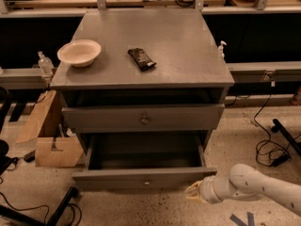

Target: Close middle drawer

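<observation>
The middle drawer [143, 179] stands pulled far out of the grey cabinet, its deep box empty and open to view. It has a low flat front panel with a tiny round knob [147, 182] at the centre. My gripper [194, 192] is low at the right end of that front panel, at or touching its lower right corner. The white arm [256, 185] comes in from the lower right. Above the open drawer is a taller shut drawer front [141, 119] with a larger knob.
On the cabinet top [188, 55] lie a cream bowl [79, 52] at the left and a dark snack packet [141, 59] in the middle. Cardboard boxes [51, 147] stand on the floor at the left. Cables [270, 149] lie on the floor at the right.
</observation>
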Controlling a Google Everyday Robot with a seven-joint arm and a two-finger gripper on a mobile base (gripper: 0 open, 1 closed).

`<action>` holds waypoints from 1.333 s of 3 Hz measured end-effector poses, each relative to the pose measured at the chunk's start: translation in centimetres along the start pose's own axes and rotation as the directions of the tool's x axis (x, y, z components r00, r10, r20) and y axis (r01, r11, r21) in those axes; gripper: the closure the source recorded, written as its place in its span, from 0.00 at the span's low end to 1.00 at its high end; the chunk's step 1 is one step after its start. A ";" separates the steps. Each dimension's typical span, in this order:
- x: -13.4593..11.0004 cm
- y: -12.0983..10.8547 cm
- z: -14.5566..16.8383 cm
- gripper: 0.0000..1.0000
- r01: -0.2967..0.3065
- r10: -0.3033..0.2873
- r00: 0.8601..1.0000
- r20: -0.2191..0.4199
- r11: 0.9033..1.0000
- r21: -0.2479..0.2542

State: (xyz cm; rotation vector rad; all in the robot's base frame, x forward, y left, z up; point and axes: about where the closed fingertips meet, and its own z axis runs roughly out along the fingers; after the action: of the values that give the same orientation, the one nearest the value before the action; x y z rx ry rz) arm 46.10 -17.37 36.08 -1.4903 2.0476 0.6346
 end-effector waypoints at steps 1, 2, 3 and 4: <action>-2.0 -3.2 2.0 1.00 0.032 -0.032 0.999 -0.016 0.999 0.007; -2.4 -3.8 2.4 1.00 0.042 -0.042 0.999 -0.021 0.999 0.009; -4.3 -6.2 3.9 1.00 0.075 -0.074 0.997 -0.035 0.997 0.013; -4.3 -6.1 3.9 1.00 0.075 -0.074 0.997 -0.035 0.997 0.013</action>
State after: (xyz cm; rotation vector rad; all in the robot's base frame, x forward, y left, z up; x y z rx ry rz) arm 53.60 -13.57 35.58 -1.5721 2.0078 0.5676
